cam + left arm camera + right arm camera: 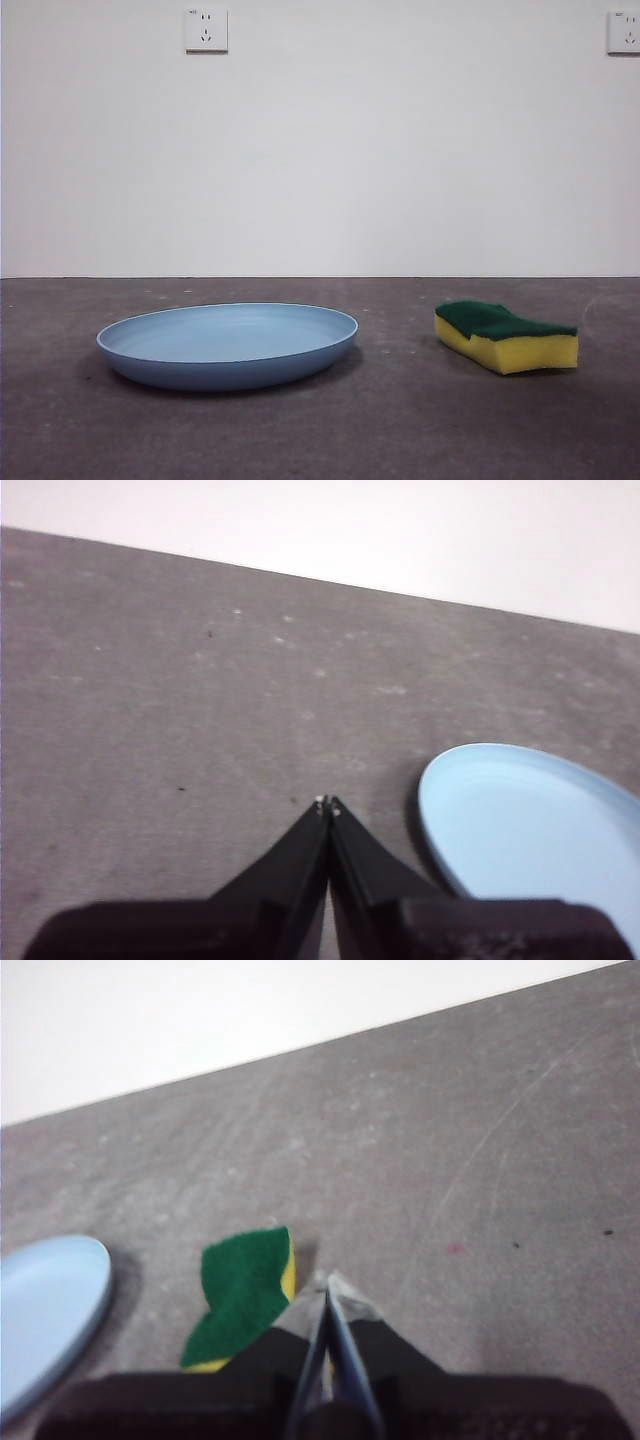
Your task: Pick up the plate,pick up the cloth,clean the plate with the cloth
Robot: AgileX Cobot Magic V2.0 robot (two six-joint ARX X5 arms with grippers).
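Note:
The light-blue plate (228,345) lies flat on the grey table, left of centre in the front view. The cloth, a yellow sponge with a dark-green top (505,335), rests on the table to its right, apart from it. Neither arm shows in the front view. My left gripper (328,805) is shut and empty above bare table, with the plate's rim (530,830) off to one side of it. My right gripper (327,1282) is also shut and empty, hovering just beside the sponge (243,1290); part of the plate (45,1310) shows to the left of the sponge.
The grey table top (400,420) runs back to a white wall carrying two power sockets (205,30). Bare table lies between the plate and the sponge and in front of both.

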